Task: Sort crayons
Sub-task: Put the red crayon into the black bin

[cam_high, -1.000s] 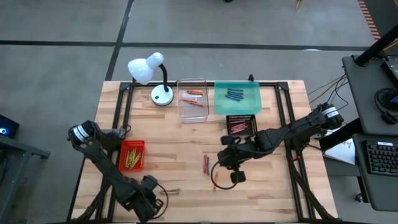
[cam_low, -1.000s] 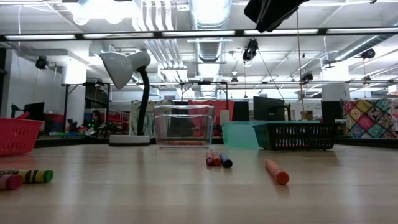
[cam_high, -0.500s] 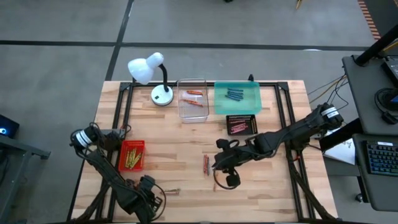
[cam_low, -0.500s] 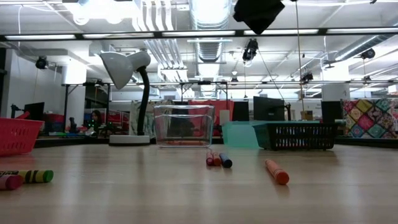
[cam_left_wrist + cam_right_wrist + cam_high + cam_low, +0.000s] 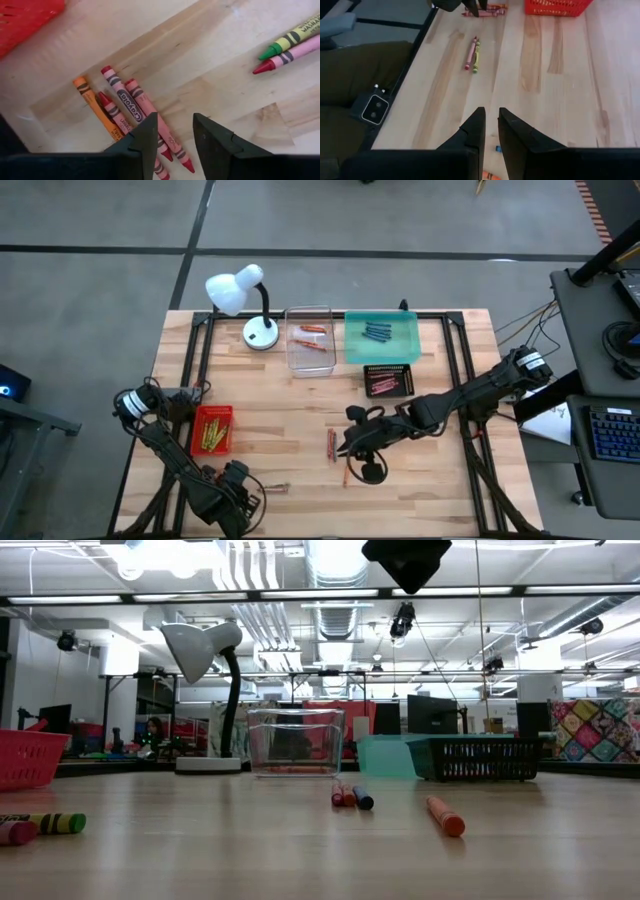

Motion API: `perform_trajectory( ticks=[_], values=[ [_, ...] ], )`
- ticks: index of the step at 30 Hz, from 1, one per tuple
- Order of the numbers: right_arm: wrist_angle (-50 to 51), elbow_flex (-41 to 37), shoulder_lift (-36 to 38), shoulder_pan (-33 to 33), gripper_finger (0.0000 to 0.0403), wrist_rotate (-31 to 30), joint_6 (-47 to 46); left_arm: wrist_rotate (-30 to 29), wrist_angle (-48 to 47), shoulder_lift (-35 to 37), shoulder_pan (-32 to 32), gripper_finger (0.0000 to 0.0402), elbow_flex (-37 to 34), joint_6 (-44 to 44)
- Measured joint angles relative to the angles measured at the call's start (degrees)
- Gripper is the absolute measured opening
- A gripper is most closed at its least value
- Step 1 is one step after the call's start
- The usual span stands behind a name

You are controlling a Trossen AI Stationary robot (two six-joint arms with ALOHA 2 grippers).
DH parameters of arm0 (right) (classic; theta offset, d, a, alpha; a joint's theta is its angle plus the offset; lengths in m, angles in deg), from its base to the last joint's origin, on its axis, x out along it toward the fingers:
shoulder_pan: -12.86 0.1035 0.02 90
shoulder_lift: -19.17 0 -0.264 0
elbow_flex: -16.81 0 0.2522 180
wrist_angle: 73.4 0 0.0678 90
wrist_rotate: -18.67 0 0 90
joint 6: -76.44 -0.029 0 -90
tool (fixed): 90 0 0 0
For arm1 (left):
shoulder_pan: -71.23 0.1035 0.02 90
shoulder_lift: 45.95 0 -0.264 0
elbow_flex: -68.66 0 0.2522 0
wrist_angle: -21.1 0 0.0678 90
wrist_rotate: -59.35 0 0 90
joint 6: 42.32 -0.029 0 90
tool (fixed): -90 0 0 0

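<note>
While most crayons already sat in trays at the far side, two loose groups remained on the surface (image 5: 290,430). Left gripper (image 5: 172,132) hovered low at the near-left corner over a cluster of red and orange crayons (image 5: 127,107), its fingers (image 5: 145,137) parted with nothing between them. That cluster lay just ahead of and partly under the tips, long axes slanting across the finger gap rather than along it (so a wrist turn looked needed). A green and a pink crayon (image 5: 287,45) lay apart to one side. The red tray (image 5: 212,429), holding yellow crayons, stood close by; the surface's near edge was also close, so room was tight there.

Right gripper (image 5: 366,470) hung high above mid-surface, fingers (image 5: 472,130) nearly together and holding nothing, over the red and blue crayons (image 5: 350,796) and one orange crayon (image 5: 446,816). Open surface lay all around these. Left arm was clearly nearer the corner cluster, right arm nearer the middle ones.
</note>
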Motion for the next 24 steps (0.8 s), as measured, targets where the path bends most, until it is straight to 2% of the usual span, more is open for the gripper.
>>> perform_trajectory(
  ticks=[11,24],
  values=[
    [-0.1,-1.1,0.0,0.0,0.0043,-1.5,-0.9,0.0,-0.5,0.0,0.0,0.0146,0.0,0.2],
    [0.0,-1.3,0.0,0.0,0.0043,-1.6,0.1,-1.3,-3.3,0.0,0.0,0.0132,0.0,2.6]
  ],
)
